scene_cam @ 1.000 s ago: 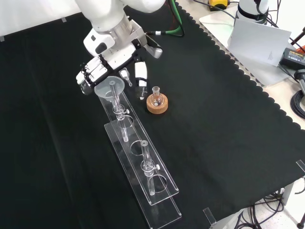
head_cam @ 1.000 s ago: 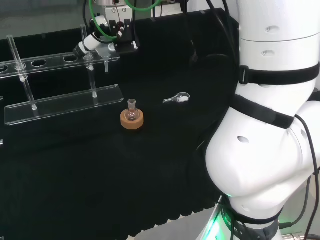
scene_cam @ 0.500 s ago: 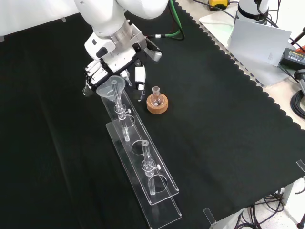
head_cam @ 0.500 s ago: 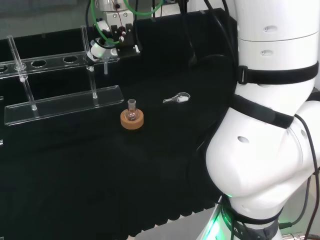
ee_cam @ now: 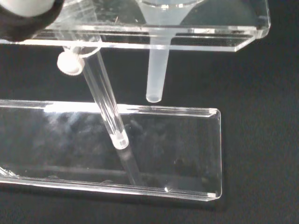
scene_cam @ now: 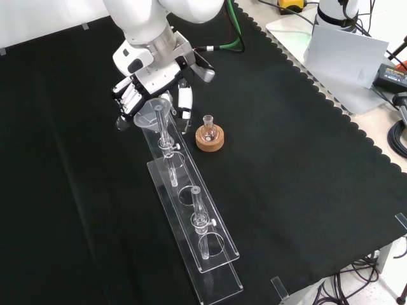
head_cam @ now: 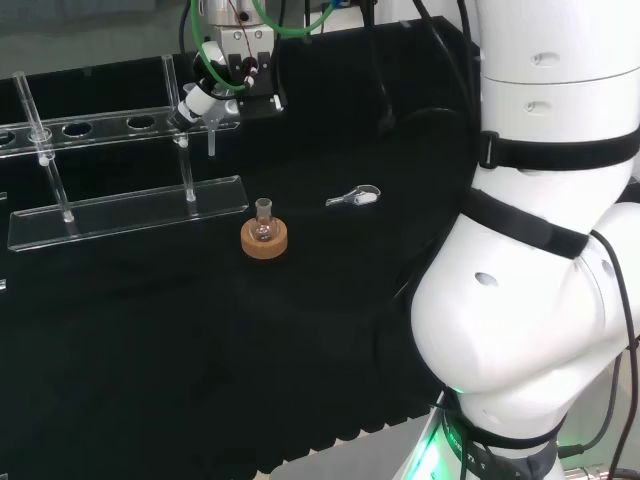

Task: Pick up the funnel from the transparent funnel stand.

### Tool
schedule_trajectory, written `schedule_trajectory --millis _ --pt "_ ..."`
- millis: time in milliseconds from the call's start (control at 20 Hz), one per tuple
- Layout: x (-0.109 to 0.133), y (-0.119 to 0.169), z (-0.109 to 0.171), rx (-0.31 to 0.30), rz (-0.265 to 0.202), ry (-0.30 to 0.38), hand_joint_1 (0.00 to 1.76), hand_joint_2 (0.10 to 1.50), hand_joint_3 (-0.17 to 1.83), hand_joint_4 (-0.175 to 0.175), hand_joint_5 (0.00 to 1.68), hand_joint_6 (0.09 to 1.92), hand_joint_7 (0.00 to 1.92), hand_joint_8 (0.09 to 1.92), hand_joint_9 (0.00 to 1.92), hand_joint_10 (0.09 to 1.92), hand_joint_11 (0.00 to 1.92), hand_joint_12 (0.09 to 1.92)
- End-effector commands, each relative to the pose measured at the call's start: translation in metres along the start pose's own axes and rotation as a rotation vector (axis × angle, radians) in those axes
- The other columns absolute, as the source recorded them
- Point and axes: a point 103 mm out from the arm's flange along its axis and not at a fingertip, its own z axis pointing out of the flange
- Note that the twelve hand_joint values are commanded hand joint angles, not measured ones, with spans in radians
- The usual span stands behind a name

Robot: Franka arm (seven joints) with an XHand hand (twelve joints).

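The clear funnel point(scene_cam: 152, 113) sits in the end hole of the transparent stand point(scene_cam: 203, 254). In the wrist view its stem point(ee_cam: 156, 70) hangs through the stand's top plate point(ee_cam: 210, 39) above the base plate point(ee_cam: 177, 154). My hand point(scene_cam: 137, 89) is right at the funnel's cone. Its fingers point(scene_cam: 127, 98) curl against one side and the thumb point(scene_cam: 184, 105) stands on the other. In the head view the hand point(head_cam: 205, 95) is just above the funnel point(head_cam: 211, 130) at the right end of the stand point(head_cam: 130, 210).
A small round flask on a cork ring point(scene_cam: 209, 137) stands just right of the stand's far end in the front view; it is the flask on its cork ring point(head_cam: 264, 238) in the head view. A small clear scoop point(head_cam: 355, 197) lies beyond it. Two upright posts point(scene_cam: 199, 210) rise from the stand.
The hand has come down and across to the funnel, and its fingers and thumb have closed in round the cone. The stand has shifted slightly in the front view.
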Motion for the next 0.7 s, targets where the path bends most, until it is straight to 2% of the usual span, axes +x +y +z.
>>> schedule_trajectory --millis 50,250,400,550,700 --pt "-0.0052 0.0033 -0.0036 0.011 0.011 0.026 0.70 0.65 0.15 -0.003 0.27 0.09 0.34 0.52 0.35 0.68 0.00 1.51" --pt "-0.0080 0.0059 -0.0054 0.033 0.023 0.036 0.66 0.57 0.31 -0.012 0.15 0.09 0.16 0.59 0.17 0.78 0.00 1.53" --pt "-0.0089 0.0078 -0.0025 0.046 0.028 0.035 0.63 0.52 0.39 -0.018 0.10 0.09 0.09 0.62 0.07 0.83 0.00 1.55" --pt "-0.0087 0.0081 0.0009 0.042 0.029 0.036 0.63 0.51 0.42 -0.021 0.09 0.09 0.09 0.64 0.07 0.86 0.01 1.57" --pt "-0.0089 0.0078 0.0020 0.036 0.031 0.041 0.62 0.50 0.45 -0.025 0.12 0.09 0.21 0.66 0.18 0.85 0.04 1.59"
